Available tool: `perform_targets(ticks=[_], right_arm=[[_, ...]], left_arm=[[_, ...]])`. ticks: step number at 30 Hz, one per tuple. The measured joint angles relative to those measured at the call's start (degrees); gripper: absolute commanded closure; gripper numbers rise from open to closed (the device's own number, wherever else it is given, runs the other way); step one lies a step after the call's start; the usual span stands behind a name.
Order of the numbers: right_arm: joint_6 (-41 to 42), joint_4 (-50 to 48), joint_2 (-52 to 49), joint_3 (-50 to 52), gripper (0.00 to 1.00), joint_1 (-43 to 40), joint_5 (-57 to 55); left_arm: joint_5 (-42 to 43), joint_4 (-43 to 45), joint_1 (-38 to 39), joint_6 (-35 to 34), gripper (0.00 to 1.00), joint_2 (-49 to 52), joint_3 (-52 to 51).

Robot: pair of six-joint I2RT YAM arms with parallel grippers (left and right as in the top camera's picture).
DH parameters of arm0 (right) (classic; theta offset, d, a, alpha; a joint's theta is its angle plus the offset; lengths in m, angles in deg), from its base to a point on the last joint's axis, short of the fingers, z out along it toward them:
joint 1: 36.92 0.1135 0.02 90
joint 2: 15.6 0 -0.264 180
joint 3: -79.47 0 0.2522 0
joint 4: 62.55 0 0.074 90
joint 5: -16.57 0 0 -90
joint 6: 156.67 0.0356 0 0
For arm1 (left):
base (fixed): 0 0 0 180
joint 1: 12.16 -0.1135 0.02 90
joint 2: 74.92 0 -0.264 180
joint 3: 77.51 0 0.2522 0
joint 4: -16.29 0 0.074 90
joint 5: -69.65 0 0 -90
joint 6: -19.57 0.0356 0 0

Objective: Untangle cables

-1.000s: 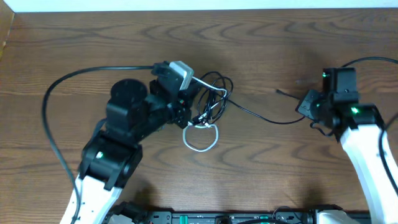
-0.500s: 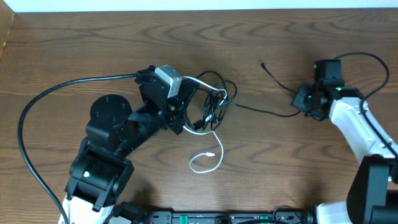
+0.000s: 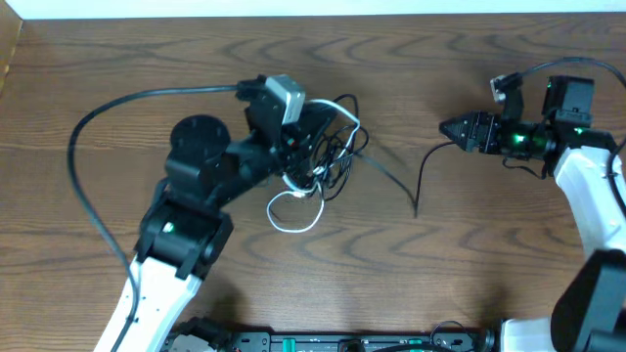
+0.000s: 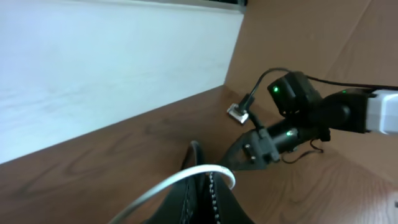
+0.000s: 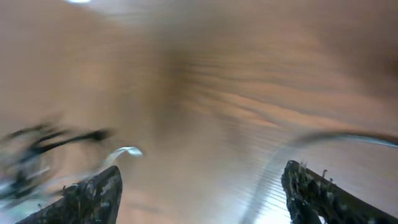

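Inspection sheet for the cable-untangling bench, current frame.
Surface: brown wood-grain table.
Job's things: cable tangle at the left gripper; white cable loops out of it; one black cable runs toward the right gripper.
Clutter: nothing seen.
Grippers: left gripper shut on the cable tangle; right gripper fingers apart, wrist view blurred.
Cables: thick arm cable arcs over the table's left side.
Surroundings: white panel along the far edge.

Brown wood-grain table (image 3: 469, 293) — white wall (image 4: 93, 74) along its far edge.

black cables (image 3: 333, 147) lie knotted, white cable (image 3: 291, 230) looping below them.
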Motion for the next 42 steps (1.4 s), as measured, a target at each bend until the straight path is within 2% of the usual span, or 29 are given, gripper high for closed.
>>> perform_targets(ticks=[4,8,12,20,27,29,30,31,32,38,42], right_arm=[[1.27,0.9,2.86,-0.22,0.35,1.75,7.21],[7.23,0.92,3.13,-0.48,0.46,4.42,6.97],[13.49,-0.02,3.13,-0.48,0.49,7.06,3.04],[25.73,-8.55,3.13,-0.48,0.51,12.94,-0.83],[32.72,-7.98,3.13,-0.5,0.58,17.51,-3.74],[34.05,-6.95,3.13,-0.5,0.67,19.34,-5.33],[34.71,-6.86,3.13,-0.48,0.75,20.33,-6.23],[35.45,-6.91,3.13,-0.5,0.91,21.35,-7.1],[36.63,-6.86,3.13,-0.5,0.99,22.75,-8.33],[38.6,-6.84,3.13,-0.5,0.99,25.07,-11.02],[38.77,-7.89,3.15,-0.48,0.99,23.91,-11.91]], left_arm=[[1.51,5.53,0.02,-3.06,0.92,3.65,0.0],[5.07,10.58,0.02,-5.53,0.92,6.01,-0.02],[8.22,11.28,0.02,-6.82,0.92,6.29,-0.02],[12.15,11.06,0.07,-7.41,0.92,6.29,-0.02],[12.41,10.86,0.07,-7.39,0.92,6.29,-0.02],[12.41,10.86,0.07,-7.37,0.92,6.29,-0.02],[12.41,10.86,0.07,-7.37,0.92,6.29,-0.02],[12.44,10.86,0.07,-7.34,0.92,6.29,-0.02],[12.41,10.86,0.07,-7.28,0.92,6.29,-0.02],[11.5,9.64,0.07,-6.69,0.92,6.29,-0.02],[6.34,2.49,-0.39,-4.39,0.92,6.29,-0.02]])
